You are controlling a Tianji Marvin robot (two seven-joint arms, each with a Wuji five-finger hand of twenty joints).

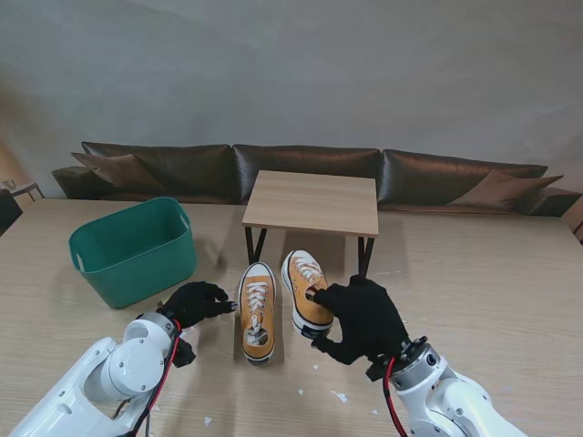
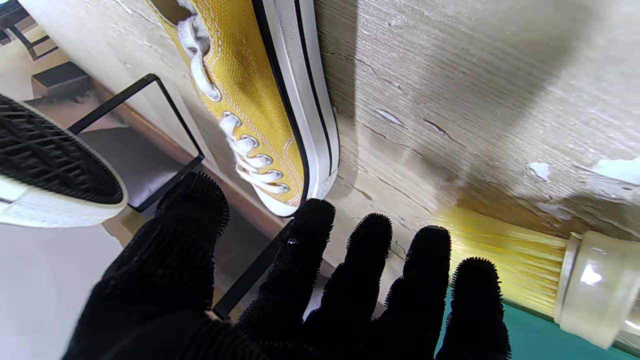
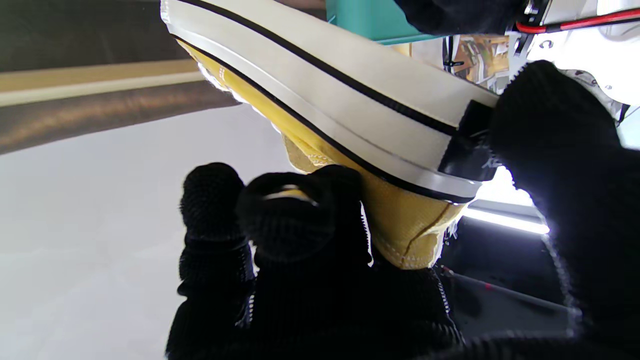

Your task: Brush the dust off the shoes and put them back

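The right shoe [image 1: 307, 289] is gripped at its heel by the right hand [image 1: 363, 319], fingers wrapped round the canvas back, thumb pressed on the rubber sole edge. In the right wrist view it is seen lifted, sole tilted up, off the table [image 1: 483, 282]. The left shoe [image 1: 257, 309] lies flat on the table just beside it, toe pointing away, in front of the small wooden stand [image 1: 312, 202].

The left hand [image 1: 193, 301] is held empty beside the left shoe, fingers [image 2: 367, 245] spread apart and touching nothing. A brush [image 2: 555, 280] with yellow bristles and a pale handle is seen lying on the table close to those fingers, by the green tub [image 1: 135, 248].

Handling, as judged: the shoes look light, with soft canvas uppers that would dent under a squeeze, and stiff rubber soles with some grip. The heel and sole rim are judged the firmest hold; loose laces may snag. The brush would best be taken by its smooth handle, which may be slippery.

A dark heel patch is visible but its writing cannot be read; no other labels are seen.
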